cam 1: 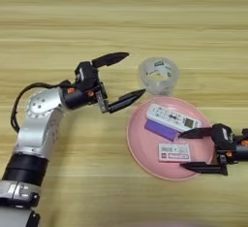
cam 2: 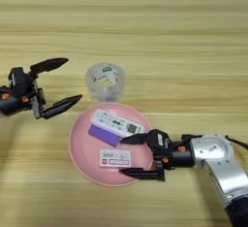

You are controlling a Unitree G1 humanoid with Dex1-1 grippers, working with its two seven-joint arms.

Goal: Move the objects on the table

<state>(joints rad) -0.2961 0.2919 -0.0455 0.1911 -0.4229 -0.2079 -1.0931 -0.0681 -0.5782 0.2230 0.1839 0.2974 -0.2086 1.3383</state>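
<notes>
A round pink plate (cam 1: 145,160) lies on the light wooden desk (cam 1: 124,22), toward the 4 o'clock part of the left eye view. Three things rest inside it: a white remote (cam 1: 173,118) lying slantwise across its 12 o'clock side, a flat purple rectangle (cam 1: 162,130) just below and alongside the remote, seemingly touching it, and a small white block with a pink-red label (cam 1: 174,152) toward the plate's 5 o'clock part, apart from the other two. A wide clear tape roll (cam 1: 158,75) stands on the desk just off the plate's 12 o'clock rim, close to it but apparently not touching.

The left gripper (cam 1: 124,75) hovers at 9 o'clock from the tape roll, its two black fingers spread wide and empty, the lower fingertip near the plate's 10 o'clock rim.

The right gripper (cam 2: 129,155) sits over the plate's 4 o'clock side, fingers parted and holding nothing; one fingertip points toward the purple rectangle's near end, the other lies low by the labelled block, just beside it.
</notes>
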